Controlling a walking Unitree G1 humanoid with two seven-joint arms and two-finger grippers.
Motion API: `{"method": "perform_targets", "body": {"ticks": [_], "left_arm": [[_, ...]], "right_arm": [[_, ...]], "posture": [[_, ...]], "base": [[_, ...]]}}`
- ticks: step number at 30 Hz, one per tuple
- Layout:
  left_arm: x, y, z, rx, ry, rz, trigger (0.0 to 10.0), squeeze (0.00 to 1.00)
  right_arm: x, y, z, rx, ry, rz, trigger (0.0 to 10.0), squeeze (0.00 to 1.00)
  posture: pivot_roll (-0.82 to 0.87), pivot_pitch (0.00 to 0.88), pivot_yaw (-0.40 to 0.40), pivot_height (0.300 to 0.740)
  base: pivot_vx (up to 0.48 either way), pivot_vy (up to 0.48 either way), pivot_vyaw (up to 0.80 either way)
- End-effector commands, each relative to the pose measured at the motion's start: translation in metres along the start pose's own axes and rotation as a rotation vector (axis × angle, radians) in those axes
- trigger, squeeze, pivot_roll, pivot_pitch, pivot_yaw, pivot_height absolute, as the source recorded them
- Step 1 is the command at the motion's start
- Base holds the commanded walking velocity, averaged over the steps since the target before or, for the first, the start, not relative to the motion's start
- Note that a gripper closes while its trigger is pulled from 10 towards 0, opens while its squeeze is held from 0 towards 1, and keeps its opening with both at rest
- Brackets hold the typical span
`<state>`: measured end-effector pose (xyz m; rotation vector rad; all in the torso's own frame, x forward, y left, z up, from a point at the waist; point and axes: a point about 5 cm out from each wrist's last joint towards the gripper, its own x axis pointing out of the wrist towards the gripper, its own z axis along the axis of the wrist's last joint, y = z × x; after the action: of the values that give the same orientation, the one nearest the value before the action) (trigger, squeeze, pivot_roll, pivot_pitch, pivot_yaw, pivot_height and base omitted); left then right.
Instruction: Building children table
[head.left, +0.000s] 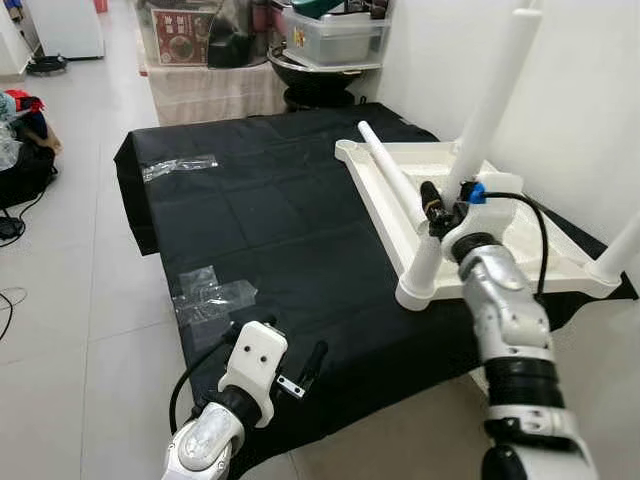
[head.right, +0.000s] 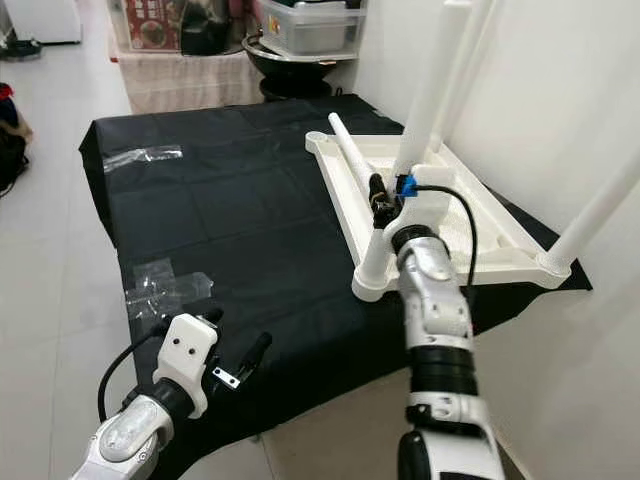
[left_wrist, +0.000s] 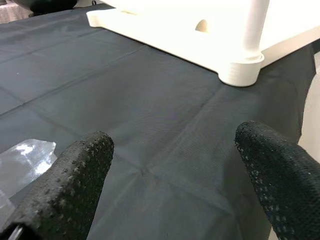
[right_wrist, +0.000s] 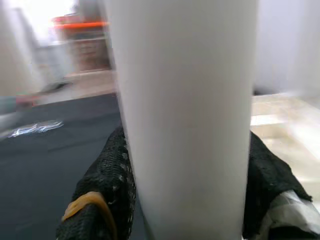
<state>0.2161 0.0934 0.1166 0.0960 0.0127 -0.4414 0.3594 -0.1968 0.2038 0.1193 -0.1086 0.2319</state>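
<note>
My right fingers (head.left: 437, 212) are clamped round a white table leg (head.left: 424, 262) standing in the near corner socket of the upturned white tabletop (head.left: 470, 215), which lies on the black cloth (head.left: 270, 220) by the wall. My left fingers (left_wrist: 75, 175) hover apart over the cloth's near edge, beside clear plastic wrapping (head.left: 210, 295).

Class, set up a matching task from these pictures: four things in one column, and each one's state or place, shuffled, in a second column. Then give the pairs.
Things
1. right tool
2. left tool
3. tabletop
4. plastic wrap

States
A. lying upside down on the black cloth
B. open, holding nothing
C. shut on a white leg
D. crumpled on the cloth, apart from the tabletop

Pairs: 1-C, 2-B, 3-A, 4-D
</note>
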Motion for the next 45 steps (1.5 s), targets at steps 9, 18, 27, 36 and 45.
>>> {"method": "perform_targets", "body": {"ticks": [9, 18, 27, 36, 45], "left_arm": [[0.000, -0.003, -0.004, 0.002, 0.011, -0.008, 10.0, 0.00], [-0.001, -0.003, -0.004, 0.003, 0.011, -0.008, 10.0, 0.00], [0.000, -0.003, -0.004, 0.003, 0.011, -0.008, 10.0, 0.00], [0.001, -0.003, -0.003, 0.001, 0.010, -0.009, 10.0, 0.00], [0.001, -0.002, -0.003, 0.002, 0.009, -0.007, 10.0, 0.00]], "right_arm": [[-0.027, 0.022, -0.006, 0.191, 0.183, 0.867, 10.0, 0.00], [-0.023, 0.023, -0.001, 0.150, 0.252, 1.085, 10.0, 0.00], [-0.010, 0.034, -0.002, -0.138, 0.278, 1.090, 10.0, 0.00], [0.000, 0.042, 0.010, -0.178, 0.164, 1.055, 0.0, 0.00], [0.016, 0.011, -0.012, -0.157, 0.181, 0.530, 0.0, 0.00]], "posture": [[0.06, 0.008, -0.083, 0.740], [0.07, 0.011, -0.084, 0.740], [0.07, 0.016, -0.083, 0.740], [0.06, 0.019, -0.081, 0.740], [0.05, 0.021, -0.078, 0.740]], "base": [[0.000, 0.000, 0.00], [0.000, 0.000, 0.00], [0.000, 0.000, 0.00], [0.000, 0.000, 0.00], [0.000, 0.000, 0.00]]}}
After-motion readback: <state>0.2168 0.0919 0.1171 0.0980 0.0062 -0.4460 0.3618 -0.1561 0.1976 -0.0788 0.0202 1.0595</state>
